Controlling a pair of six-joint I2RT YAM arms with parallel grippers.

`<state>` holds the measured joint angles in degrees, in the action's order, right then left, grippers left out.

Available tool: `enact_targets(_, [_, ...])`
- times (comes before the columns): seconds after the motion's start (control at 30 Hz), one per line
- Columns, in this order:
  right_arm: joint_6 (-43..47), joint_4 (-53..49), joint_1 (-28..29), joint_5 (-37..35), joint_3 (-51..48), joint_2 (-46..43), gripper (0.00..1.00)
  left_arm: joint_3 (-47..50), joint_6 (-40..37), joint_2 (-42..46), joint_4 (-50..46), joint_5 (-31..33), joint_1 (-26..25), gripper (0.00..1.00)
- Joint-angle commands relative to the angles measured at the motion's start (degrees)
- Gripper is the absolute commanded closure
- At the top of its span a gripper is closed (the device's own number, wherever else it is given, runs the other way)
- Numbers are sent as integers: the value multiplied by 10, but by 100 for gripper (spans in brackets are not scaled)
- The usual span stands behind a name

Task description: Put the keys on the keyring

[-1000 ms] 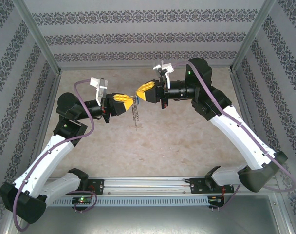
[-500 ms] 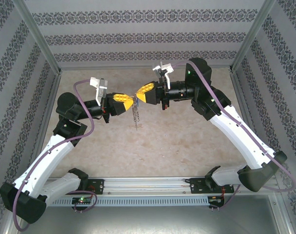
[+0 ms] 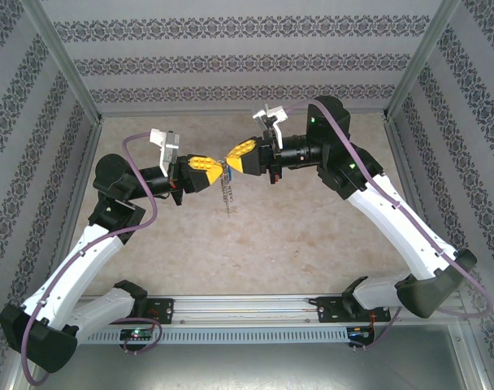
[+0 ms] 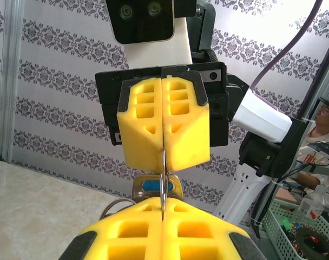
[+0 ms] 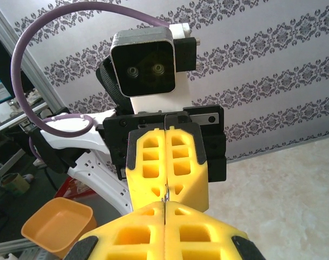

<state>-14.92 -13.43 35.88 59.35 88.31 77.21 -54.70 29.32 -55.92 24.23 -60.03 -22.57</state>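
Yellow on yellow, the left claw and the right claw meet tip to tip in mid-air above the middle of the surface, the left one reaching in from the left, the right one from the right and a touch farther back. Both are closed, seams tight. Seen from the left wrist, a thin wire runs out of the right claw's seam and straight into the left one's, so each is pinching the same strand. I take it for one of the keyring's small rings seen edge-on (it could as well be the key's metal part; it is too fine to tell).

The key shows its blue head just by the right claw's tips, right at the meeting point and touching or just beside the wire. The keyring hangs from that same spot as a grey dangling line, apparently lifted off the surface.

By my reckoning the fetching is done: key and keyring are both up and brought together, and the threading itself is in hand. Whether the key is already on a ring I cannot tell. What seems left is to work it fully round the wire so it hangs free, then let go.
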Motion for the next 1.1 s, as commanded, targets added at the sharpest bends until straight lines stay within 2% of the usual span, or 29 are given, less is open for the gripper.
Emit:
enact_targets(0.0, [-6, 13, 10, 34, -1, 2, 100, -20, -15, 7, 9, -4, -6, 100])
enact_targets(0.2, [-1, 7, 12, 34, 8, 3, 100, -22, -24, 9, -8, -3, -7, 100])
enact_targets(0.37, [13, -13, 17, 34, 23, 7, 100, -35, -57, 13, -60, -7, -8, 100])
enact_targets(1.07, [78, -90, 41, 9, 62, 18, 100, -39, -59, 10, -68, -6, -10, 100])
